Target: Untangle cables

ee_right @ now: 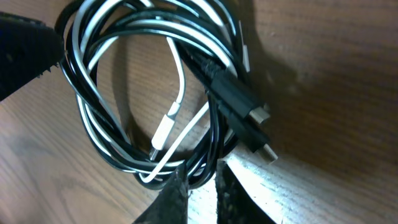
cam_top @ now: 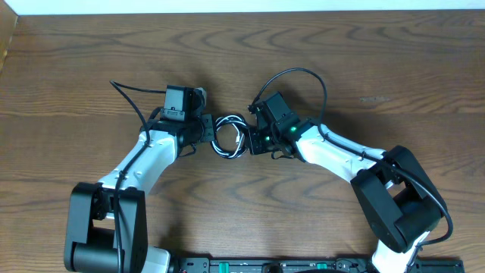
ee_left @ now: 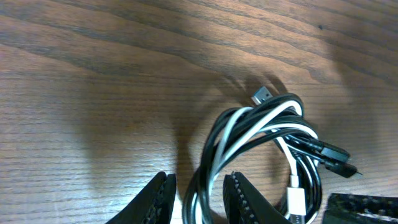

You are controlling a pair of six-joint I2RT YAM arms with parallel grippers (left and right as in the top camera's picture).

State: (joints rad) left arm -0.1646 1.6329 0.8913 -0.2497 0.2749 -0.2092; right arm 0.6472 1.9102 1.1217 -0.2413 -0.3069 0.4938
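Over the wooden table [cam_top: 76,61], my right claw [ee_right: 200,177], nearly closed, pinched the cables [cam_top: 229,136], and my left claw was still part open around them; black and white lay coiled together, nothing separated yet.

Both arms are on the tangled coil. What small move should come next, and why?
Probably open the right pincer and re-grip only the black plug beside it. It seems to pinch mixed black and white strands of the cables, while the left pincer is still open around its strands, so pulling now would likely just tighten the coil.
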